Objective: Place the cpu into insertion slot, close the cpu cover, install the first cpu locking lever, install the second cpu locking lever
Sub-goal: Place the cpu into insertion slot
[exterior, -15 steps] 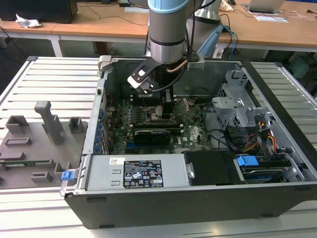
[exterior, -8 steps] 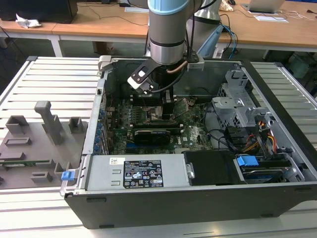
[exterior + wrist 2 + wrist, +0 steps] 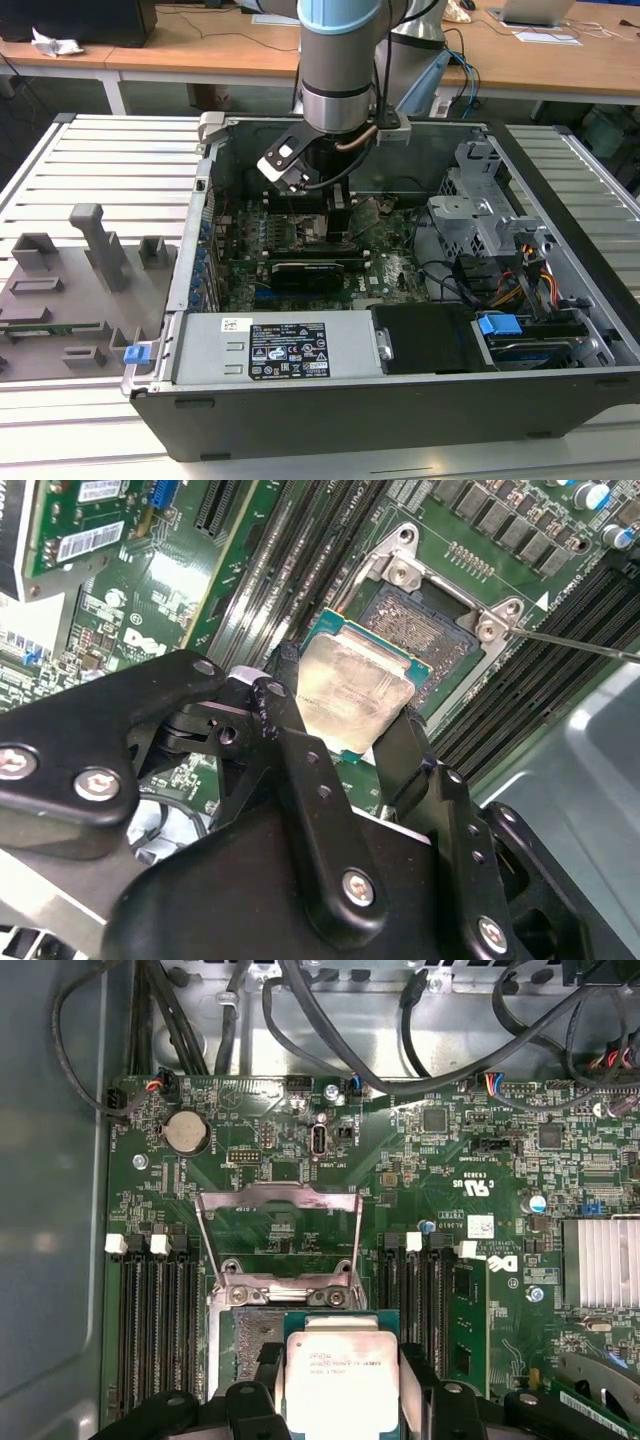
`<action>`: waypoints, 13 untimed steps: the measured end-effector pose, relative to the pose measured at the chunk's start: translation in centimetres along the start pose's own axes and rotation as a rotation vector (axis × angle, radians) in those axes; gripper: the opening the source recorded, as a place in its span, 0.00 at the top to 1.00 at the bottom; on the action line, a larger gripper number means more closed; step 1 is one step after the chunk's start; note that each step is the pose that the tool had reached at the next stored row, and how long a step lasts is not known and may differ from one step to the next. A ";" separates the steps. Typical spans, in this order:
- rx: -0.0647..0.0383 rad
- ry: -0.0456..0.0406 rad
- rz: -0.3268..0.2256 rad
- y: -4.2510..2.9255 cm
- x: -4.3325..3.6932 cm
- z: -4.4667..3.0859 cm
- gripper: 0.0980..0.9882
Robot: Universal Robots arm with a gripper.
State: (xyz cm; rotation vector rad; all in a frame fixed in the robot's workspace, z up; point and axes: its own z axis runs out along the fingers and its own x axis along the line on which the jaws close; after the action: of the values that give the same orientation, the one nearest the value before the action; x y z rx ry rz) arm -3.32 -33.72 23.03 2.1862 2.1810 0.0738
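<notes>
In both wrist views my gripper [image 3: 350, 698] [image 3: 340, 1360] is shut on the cpu [image 3: 355, 685] [image 3: 338, 1375], a small square chip with a silvery top, with one black finger on each of two opposite edges. The chip hangs just over the near edge of the insertion slot [image 3: 425, 630] [image 3: 255, 1335], whose dark contact field lies bare on the green board. The cpu cover [image 3: 277, 1200] stands flipped open behind the slot. A thin locking lever [image 3: 580, 645] sticks out beside the socket. In the exterior view the gripper [image 3: 335, 215] reaches down into the open computer case.
Black memory slots [image 3: 160, 1320] flank the socket on both sides. A long black card [image 3: 310, 272] lies across the board towards the case's front wall. Cable bundles [image 3: 300, 1020] hang along the board's edge, a drive cage [image 3: 480, 210] stands at the exterior view's right, and a grey fixture tray [image 3: 80, 290] sits left of the case.
</notes>
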 end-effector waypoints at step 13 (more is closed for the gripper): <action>0.000 0.0001 0.000 -0.11 1.26 0.01 0.50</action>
State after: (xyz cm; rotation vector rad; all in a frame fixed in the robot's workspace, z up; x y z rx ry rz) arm -3.43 -32.45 23.00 2.1863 2.1810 0.0738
